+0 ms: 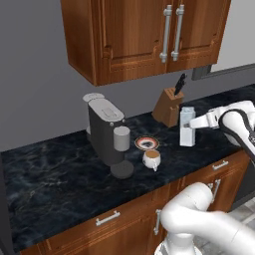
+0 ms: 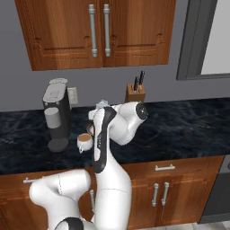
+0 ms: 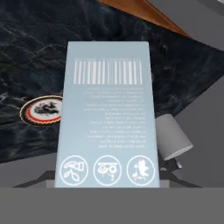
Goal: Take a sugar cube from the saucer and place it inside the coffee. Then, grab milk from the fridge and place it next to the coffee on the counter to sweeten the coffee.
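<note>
With the milk carton (image 1: 187, 127) held upright above the black marble counter (image 1: 55, 169), to the right of the coffee cup (image 1: 151, 158) and in front of the knife block (image 1: 168, 106), second step of the task judged nearly complete. Carton base apparently still clear of the worktop, though the gap not fully confirmable from the left base view. Gripper (image 1: 191, 123) level with the carton's upper half; in the hand view, carton face (image 3: 106, 118) directly ahead and very close between the finger positions. Fingers judged clamped on the carton, since partly spread and flanking its sides; fingertips themselves hidden, so grip not directly visible. Saucer (image 1: 147, 143) just behind the cup, to the right of the coffee machine (image 1: 106, 129); also visible past the carton's left edge in the hand view (image 3: 41, 110). No sugar cube discernible on the saucer at this size. Next move, as a judgement: keep hold of the carton and carry it left toward the cup and saucer.
</note>
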You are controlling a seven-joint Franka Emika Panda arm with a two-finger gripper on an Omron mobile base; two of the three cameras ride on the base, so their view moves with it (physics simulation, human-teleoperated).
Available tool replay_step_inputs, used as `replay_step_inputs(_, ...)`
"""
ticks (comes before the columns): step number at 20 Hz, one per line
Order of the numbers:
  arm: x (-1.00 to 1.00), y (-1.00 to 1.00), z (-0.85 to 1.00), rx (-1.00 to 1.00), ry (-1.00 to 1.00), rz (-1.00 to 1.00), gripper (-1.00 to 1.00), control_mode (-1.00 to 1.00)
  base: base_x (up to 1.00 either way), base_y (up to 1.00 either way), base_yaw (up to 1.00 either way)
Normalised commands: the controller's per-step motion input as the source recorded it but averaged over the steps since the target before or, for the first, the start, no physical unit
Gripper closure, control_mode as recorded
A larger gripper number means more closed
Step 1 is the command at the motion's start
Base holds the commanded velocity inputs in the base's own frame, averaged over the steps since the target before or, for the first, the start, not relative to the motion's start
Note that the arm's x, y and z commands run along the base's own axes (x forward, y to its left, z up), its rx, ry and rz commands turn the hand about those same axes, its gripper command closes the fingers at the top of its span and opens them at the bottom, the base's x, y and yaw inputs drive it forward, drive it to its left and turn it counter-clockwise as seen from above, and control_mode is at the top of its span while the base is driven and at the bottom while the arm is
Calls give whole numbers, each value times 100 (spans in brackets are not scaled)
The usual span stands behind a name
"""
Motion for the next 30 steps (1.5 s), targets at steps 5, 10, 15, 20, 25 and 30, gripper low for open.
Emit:
replay_step_inputs(5, 20, 0, -51, -18, -38, 8, 100, -100, 0, 0, 0)
replay_step_inputs(10, 20, 0, -60, -12, -38, 6, 100, -100, 0, 0, 0)
replay_step_inputs(15, 32, -2, -67, -10, -26, 9, 100, -100, 0, 0, 0)
replay_step_inputs(20, 34, -11, -51, -7, -21, 9, 100, -100, 0, 0, 0)
replay_step_inputs(25, 18, -37, -13, -2, -14, 6, 100, -100, 0, 0, 0)
replay_step_inputs(30, 13, -39, -1, -4, -8, 3, 100, -100, 0, 0, 0)
